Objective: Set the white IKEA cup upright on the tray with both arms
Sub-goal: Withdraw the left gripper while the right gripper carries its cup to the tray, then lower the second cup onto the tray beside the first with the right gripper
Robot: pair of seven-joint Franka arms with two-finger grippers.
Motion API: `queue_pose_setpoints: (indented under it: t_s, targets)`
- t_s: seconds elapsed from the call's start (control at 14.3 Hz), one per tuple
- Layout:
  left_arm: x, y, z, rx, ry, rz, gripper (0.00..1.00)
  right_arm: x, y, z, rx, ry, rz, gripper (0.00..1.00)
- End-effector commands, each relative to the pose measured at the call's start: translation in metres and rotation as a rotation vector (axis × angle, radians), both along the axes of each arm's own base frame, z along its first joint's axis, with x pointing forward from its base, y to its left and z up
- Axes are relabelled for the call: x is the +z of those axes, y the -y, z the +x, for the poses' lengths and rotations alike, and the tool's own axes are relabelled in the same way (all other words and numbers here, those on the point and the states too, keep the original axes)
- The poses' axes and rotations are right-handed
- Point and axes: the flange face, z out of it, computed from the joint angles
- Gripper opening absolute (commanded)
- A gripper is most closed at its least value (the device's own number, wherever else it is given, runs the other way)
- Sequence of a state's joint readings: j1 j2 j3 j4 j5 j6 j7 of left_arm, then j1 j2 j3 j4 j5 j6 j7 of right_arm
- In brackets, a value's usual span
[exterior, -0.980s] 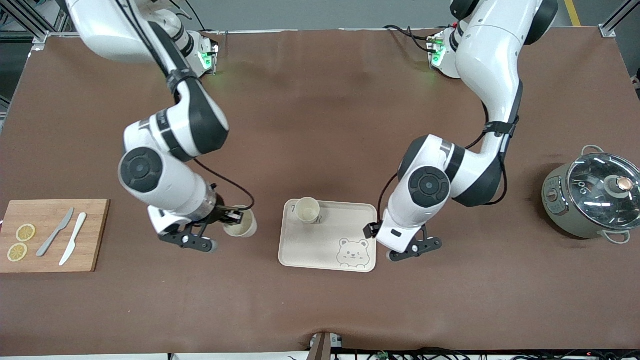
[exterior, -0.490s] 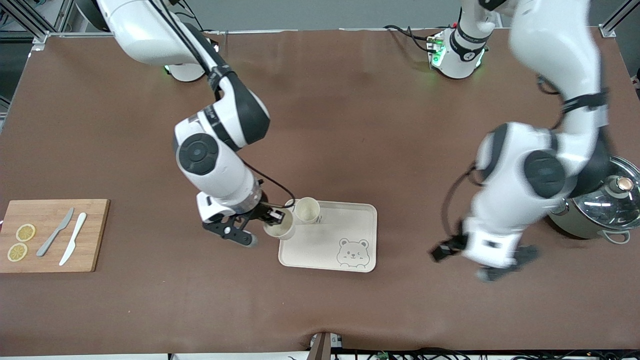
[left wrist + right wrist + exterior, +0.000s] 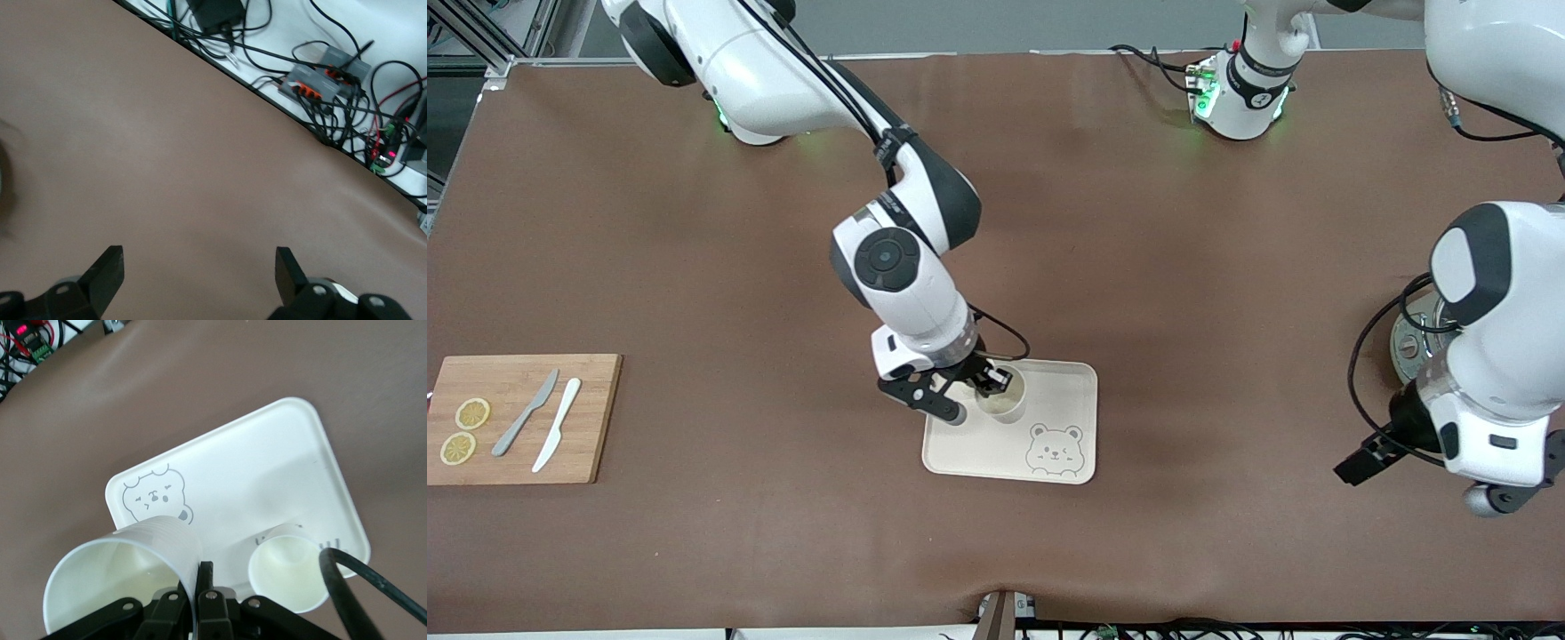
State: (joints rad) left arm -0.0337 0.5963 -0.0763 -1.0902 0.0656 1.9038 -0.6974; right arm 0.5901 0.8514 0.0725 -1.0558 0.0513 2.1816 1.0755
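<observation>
- My right gripper [image 3: 980, 388] is clamped on a white plastic cup's [image 3: 123, 577] rim, upright over the cream bear-print tray [image 3: 1063, 382]; release left
- Another white cup [image 3: 290, 577] already stands on it
- My left gripper [image 3: 199, 279] waits wide open, empty, over bare table

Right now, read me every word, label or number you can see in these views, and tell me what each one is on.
Nothing can be read in full.
On the tray: a few dark letter strokes beside the standing cup, mostly covered, unreadable.
On the bear drawing: a picture only, no words.
On the held cup: no print visible.
</observation>
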Motion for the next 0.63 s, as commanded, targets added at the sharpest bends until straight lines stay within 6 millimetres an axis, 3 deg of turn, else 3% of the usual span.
queue_pose_setpoints:
  t_s: [0.0, 0.56]
  targets:
    - [0.014, -0.024, -0.009, 0.03, -0.009, 0.011, 1.0, -0.01, -0.015, 0.001, -0.023, 0.024, 0.013, 0.0]
    - [0.01, -0.048, -0.017, -0.108, -0.092, 0.089, 1.0, -0.061, -0.038, -0.01, 0.005, 0.06, -0.013, 0.0]
